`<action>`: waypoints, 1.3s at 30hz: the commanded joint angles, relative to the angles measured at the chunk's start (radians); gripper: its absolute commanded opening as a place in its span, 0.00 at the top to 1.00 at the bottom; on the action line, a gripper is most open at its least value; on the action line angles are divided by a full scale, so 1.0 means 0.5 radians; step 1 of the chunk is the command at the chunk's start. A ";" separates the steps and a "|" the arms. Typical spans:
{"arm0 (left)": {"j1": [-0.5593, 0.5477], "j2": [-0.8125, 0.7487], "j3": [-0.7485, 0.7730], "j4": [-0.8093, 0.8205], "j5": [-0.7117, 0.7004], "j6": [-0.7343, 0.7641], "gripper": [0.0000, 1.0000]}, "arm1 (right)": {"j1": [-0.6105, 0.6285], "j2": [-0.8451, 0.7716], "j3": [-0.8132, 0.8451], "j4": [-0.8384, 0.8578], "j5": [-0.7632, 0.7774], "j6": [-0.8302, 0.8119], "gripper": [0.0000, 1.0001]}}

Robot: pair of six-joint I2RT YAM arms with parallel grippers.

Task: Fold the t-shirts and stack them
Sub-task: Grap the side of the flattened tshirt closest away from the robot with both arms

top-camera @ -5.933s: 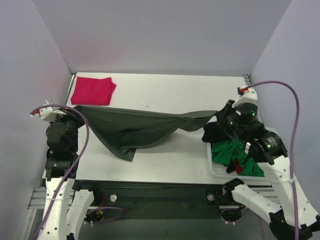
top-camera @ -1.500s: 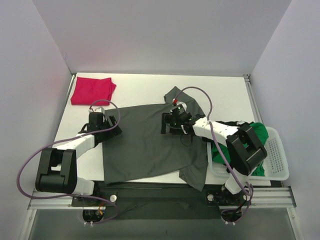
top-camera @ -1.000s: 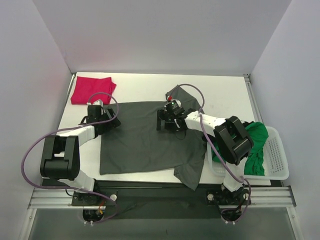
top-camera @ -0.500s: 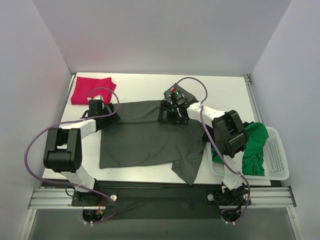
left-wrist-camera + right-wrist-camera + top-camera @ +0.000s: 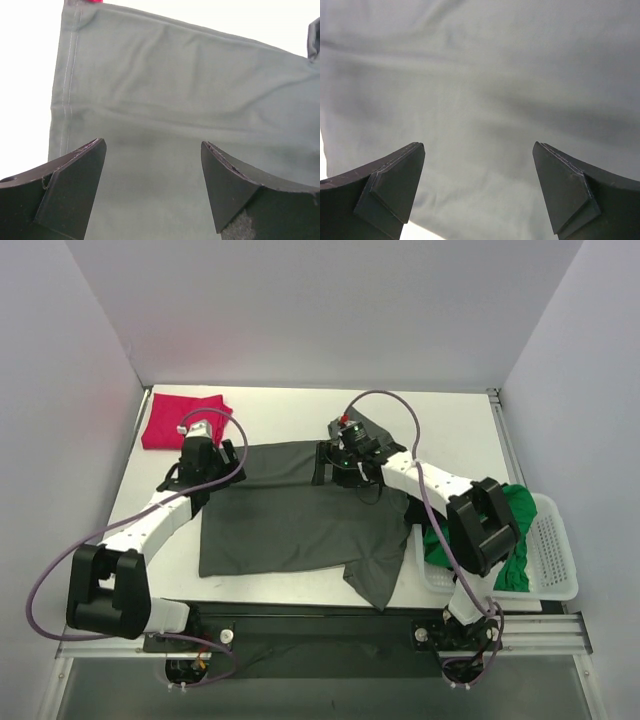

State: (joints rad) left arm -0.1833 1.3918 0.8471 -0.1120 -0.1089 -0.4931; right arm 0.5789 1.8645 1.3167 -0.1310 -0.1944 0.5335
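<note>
A dark grey-green t-shirt (image 5: 290, 520) lies spread flat on the white table (image 5: 300, 410), one sleeve hanging off the near edge. My left gripper (image 5: 222, 456) hovers open over its far left corner, the cloth (image 5: 165, 90) bare between the fingers. My right gripper (image 5: 333, 464) stands open over the far edge near the middle, above smooth cloth (image 5: 485, 75). A folded magenta-red t-shirt (image 5: 183, 420) rests at the far left corner. A bright green t-shirt (image 5: 518, 505) is bunched in the basket.
A white plastic basket (image 5: 560, 545) sits at the right near edge, against the spread shirt's right side. The right arm's cable (image 5: 400, 410) loops over the far table. Purple walls close in the back and both sides.
Both open grippers have lifted off the spread shirt and drawn slightly toward the far edge. The shirt lies as it did, its near sleeve unchanged.
</note>
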 commanded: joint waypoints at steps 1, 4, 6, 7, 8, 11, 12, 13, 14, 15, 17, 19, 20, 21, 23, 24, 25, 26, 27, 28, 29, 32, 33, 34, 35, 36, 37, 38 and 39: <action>-0.047 -0.105 -0.117 -0.150 -0.104 -0.005 0.12 | 0.091 -0.262 -0.148 -0.066 0.112 0.028 0.05; -0.081 -0.231 -0.289 -0.160 -0.104 -0.054 0.12 | 0.149 -0.375 -0.317 -0.072 0.201 0.050 0.05; -0.109 -0.332 -0.399 -0.172 -0.110 -0.087 0.12 | 0.174 -0.431 -0.424 -0.085 0.247 0.068 0.05; -0.115 -0.366 -0.430 -0.184 -0.117 -0.100 0.12 | 0.186 -0.482 -0.458 -0.091 0.281 0.089 0.05; -0.118 -0.427 -0.457 -0.193 -0.114 -0.115 0.12 | 0.198 -0.504 -0.489 -0.094 0.297 0.096 0.05; -0.130 -0.528 -0.546 -0.212 -0.107 -0.131 0.12 | 0.232 -0.599 -0.617 -0.094 0.370 0.126 0.05; -0.127 -0.547 -0.559 -0.209 -0.104 -0.134 0.12 | 0.238 -0.621 -0.642 -0.094 0.382 0.136 0.05; -0.127 -0.565 -0.586 -0.203 -0.092 -0.137 0.12 | 0.247 -0.651 -0.688 -0.094 0.443 0.139 0.05; -0.130 -0.584 -0.599 -0.193 -0.083 -0.140 0.12 | 0.247 -0.664 -0.706 -0.094 0.456 0.151 0.05; -0.130 -0.584 -0.617 -0.166 -0.077 -0.140 0.12 | 0.247 -0.673 -0.743 -0.097 0.496 0.151 0.05; -0.127 -0.550 -0.617 -0.147 -0.068 -0.140 0.12 | 0.247 -0.673 -0.759 -0.094 0.527 0.160 0.05; -0.124 -0.507 -0.602 -0.114 -0.046 -0.137 0.11 | 0.244 -0.643 -0.762 -0.094 0.542 0.163 0.04; -0.115 -0.446 -0.596 -0.098 -0.034 -0.122 0.11 | 0.244 -0.627 -0.759 -0.094 0.548 0.163 0.04; -0.109 -0.415 -0.590 -0.080 -0.012 -0.115 0.10 | 0.244 -0.612 -0.753 -0.091 0.563 0.169 0.04; -0.057 -0.327 -0.596 -0.006 0.092 -0.109 0.10 | 0.244 -0.548 -0.734 -0.091 0.573 0.176 0.04; -0.036 -0.302 -0.599 0.021 0.132 -0.109 0.10 | 0.244 -0.529 -0.728 -0.085 0.576 0.179 0.04; -0.017 -0.283 -0.605 0.067 0.187 -0.109 0.10 | 0.244 -0.483 -0.722 -0.085 0.579 0.182 0.04; 0.026 -0.247 -0.614 0.086 0.199 -0.109 0.10 | 0.244 -0.462 -0.716 -0.082 0.582 0.185 0.04; 0.047 -0.231 -0.623 0.101 0.212 -0.109 0.10 | 0.244 -0.440 -0.713 -0.075 0.588 0.188 0.04; 0.069 -0.216 -0.626 0.132 0.218 -0.109 0.10 | 0.244 -0.401 -0.707 -0.069 0.588 0.194 0.04; 0.093 -0.191 -0.630 0.147 0.266 -0.106 0.10 | 0.241 -0.376 -0.704 -0.066 0.588 0.191 0.04; 0.170 -0.142 -0.617 0.178 0.313 -0.100 0.10 | 0.232 -0.305 -0.673 -0.063 0.600 0.197 0.04; 0.185 -0.133 -0.599 0.181 0.307 -0.097 0.10 | 0.226 -0.290 -0.655 -0.060 0.600 0.200 0.04; 0.192 -0.118 -0.584 0.181 0.301 -0.094 0.10 | 0.220 -0.265 -0.642 -0.060 0.594 0.191 0.04; 0.195 -0.093 -0.571 0.181 0.295 -0.094 0.10 | 0.214 -0.250 -0.630 -0.063 0.588 0.191 0.04; 0.204 -0.081 -0.547 0.187 0.288 -0.097 0.10 | 0.204 -0.229 -0.606 -0.063 0.582 0.185 0.04; 0.207 -0.038 -0.535 0.196 0.291 -0.094 0.10 | 0.192 -0.213 -0.596 -0.063 0.570 0.182 0.04; 0.213 -0.014 -0.522 0.193 0.288 -0.094 0.10 | 0.180 -0.198 -0.584 -0.066 0.561 0.176 0.04; 0.216 0.011 -0.507 0.196 0.288 -0.094 0.10 | 0.174 -0.170 -0.569 -0.063 0.548 0.169 0.04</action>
State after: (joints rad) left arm -0.0872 1.3529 0.5621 -0.0353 0.0204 -0.5457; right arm 0.6846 1.7393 1.0023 -0.1406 0.0734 0.6178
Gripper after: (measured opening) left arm 0.902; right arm 0.957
